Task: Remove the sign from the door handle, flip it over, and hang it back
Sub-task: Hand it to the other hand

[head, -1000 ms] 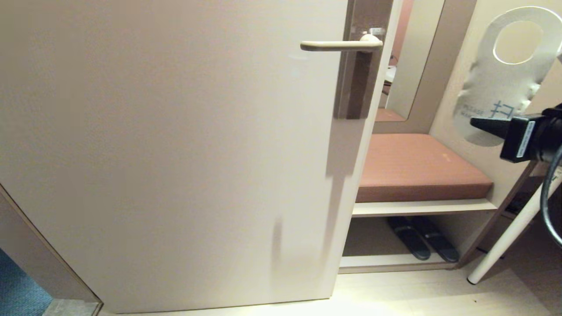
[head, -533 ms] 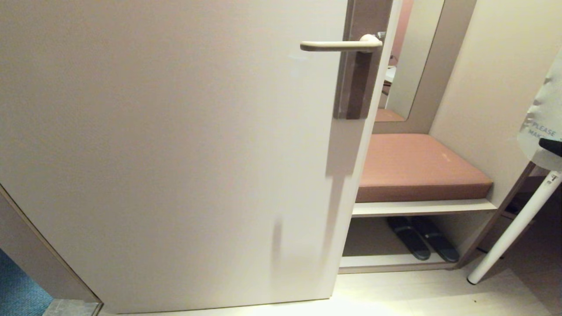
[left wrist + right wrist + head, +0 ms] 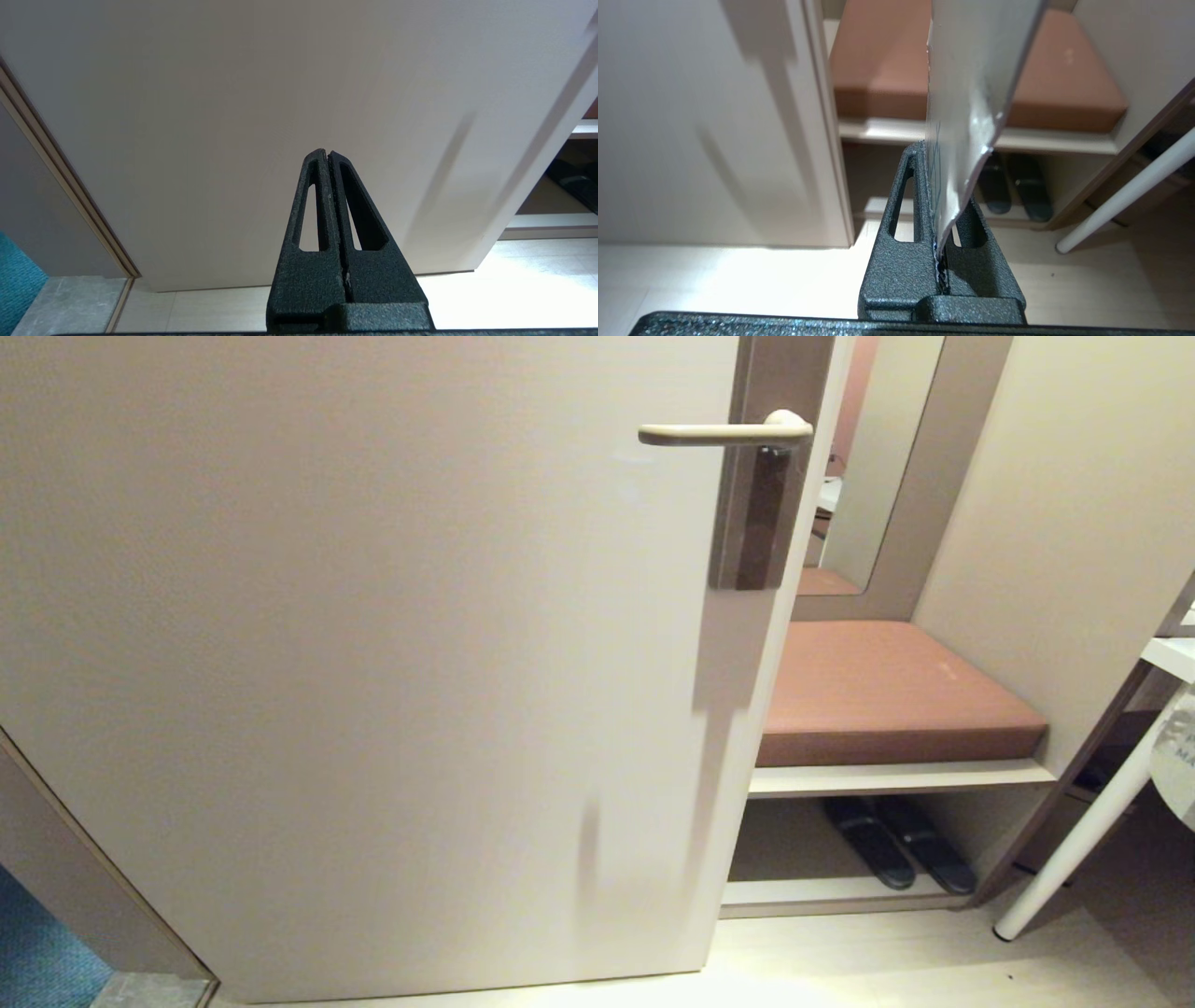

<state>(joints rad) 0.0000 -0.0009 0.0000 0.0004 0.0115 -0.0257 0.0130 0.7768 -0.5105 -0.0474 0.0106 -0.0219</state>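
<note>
The door (image 3: pixel 373 644) fills most of what I see ahead, and its door handle (image 3: pixel 724 430) stands bare at the upper right of the panel, a slim lever with its free end pointing left and its elbow at the brown plate (image 3: pixel 761 513). The step in hand, as I judge it, is the turn-over: the sign (image 3: pixel 966 102) is off the lever and must come back with its other face outward. To do that well I should roll the wrist with the card well clear of the door edge and the white table leg (image 3: pixel 1083 831), keep my pinch low on the card so the oval hole stays free, then bring the hole up level with the lever's free end and slide it on from the left. The card is thin and looks glossy, so I expect it to flex and perhaps slip if I swing it fast. My right gripper (image 3: pixel 937 196) is clamped on the sign's lower edge, low at the far right of the scene near the bench (image 3: pixel 887 691) and the slippers (image 3: pixel 896 854); only a sliver of the card shows at the head view's right edge. My left gripper (image 3: pixel 328 154) is closed on nothing, parked low and pointing at the door's lower part.
</note>
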